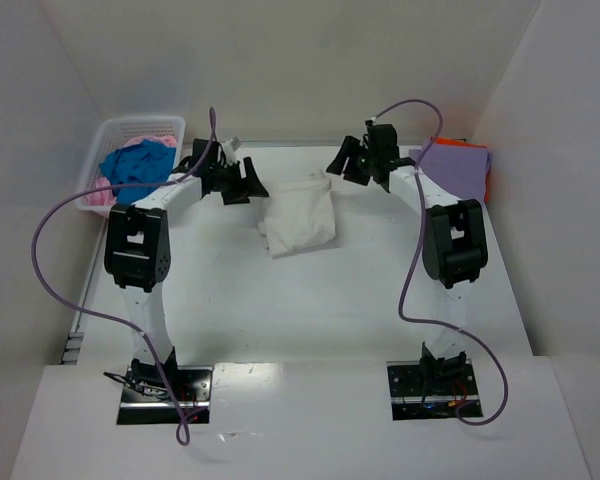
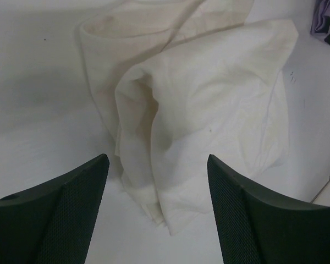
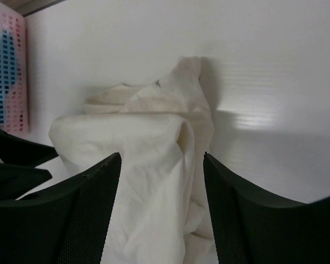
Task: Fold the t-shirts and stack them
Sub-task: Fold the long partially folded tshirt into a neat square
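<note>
So the cream-white shirt is lying in a rumpled, half-folded bundle toward the back middle of the tabletop, flat on the surface and not lifted anywhere. Its edges aren't lining up: the near-left corner is bunching into a thick rounded fold, and a loose flap is poking out along the far side.

The left hand is hovering just off the shirt's far-left edge with its fingers spread wide, gripping nothing. The right hand is sitting off the far-right corner, fingers likewise parted and empty. From each wrist camera you're just looking between two open fingers at cloth lying loose beyond them.

Room-wise, the whole front half of the tabletop between the shirt and the arm bases is showing as bare white surface. The sides are tighter. The white basket is filling the far-left corner against the wall, with a blue shirt heaped on a pink shirt inside it. A folded lavender shirt is occupying the far-right corner, with an orange shirt peeking out along its right edge, right up against the side wall.
</note>
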`<state>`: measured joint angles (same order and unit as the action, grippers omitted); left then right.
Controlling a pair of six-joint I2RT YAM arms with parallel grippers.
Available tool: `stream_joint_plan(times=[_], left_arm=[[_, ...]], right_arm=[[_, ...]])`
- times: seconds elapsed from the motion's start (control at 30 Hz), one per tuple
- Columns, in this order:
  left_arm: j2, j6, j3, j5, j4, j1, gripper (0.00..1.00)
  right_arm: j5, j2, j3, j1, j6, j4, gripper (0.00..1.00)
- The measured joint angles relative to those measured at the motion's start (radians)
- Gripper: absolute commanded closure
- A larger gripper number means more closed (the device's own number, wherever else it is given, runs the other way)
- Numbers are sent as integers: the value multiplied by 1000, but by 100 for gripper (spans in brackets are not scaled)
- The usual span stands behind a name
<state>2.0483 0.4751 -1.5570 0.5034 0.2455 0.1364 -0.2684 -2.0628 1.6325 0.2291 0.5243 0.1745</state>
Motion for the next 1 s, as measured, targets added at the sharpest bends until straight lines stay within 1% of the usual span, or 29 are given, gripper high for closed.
stream_joint_plan(times=[0.03, 0.17, 0.33, 0.43, 0.5, 0.57, 0.63, 0.7, 0.8, 0.83, 0.93, 0.97, 1.0], left_arm=[[-1, 0, 7, 0, -5, 3, 20], [-1, -2, 9, -10, -30, 10, 20], [5, -2, 5, -27, -55, 15, 19], [48, -2, -40, -29, -56, 15, 19], [85, -3, -84, -29, -52, 14, 19], [121, -3, -126, -30, -51, 14, 19], [151, -3, -170, -29, -40, 13, 20], [179, -3, -216, -28, -35, 13, 25], [204, -4, -260, -27, -32, 11, 35], [208, -4, -265, -26, -28, 11, 44], [212, -5, -272, -25, -21, 11, 59], [214, -5, -273, -24, -19, 11, 70], [219, -6, -277, -22, -15, 11, 76]], right_arm=[[-3, 20, -29, 0, 1, -6, 28], [-14, 44, -76, 0, -3, -31, 25], [-25, 37, -94, 0, -2, -48, 25], [-39, 2, -62, 0, -2, -55, 31], [-48, -43, -18, 0, -2, -55, 37], [-56, -85, 19, 0, -2, -54, 37], [-62, -119, 50, 0, -2, -46, 42], [-65, -149, 80, 0, -2, -37, 45], [-71, -182, 114, 0, -2, -29, 58], [-74, -189, 122, 0, -1, -23, 68], [-87, -206, 140, 0, 3, -17, 85], [-90, -210, 145, 0, 5, -14, 94], [-94, -214, 150, 0, 5, -12, 98]])
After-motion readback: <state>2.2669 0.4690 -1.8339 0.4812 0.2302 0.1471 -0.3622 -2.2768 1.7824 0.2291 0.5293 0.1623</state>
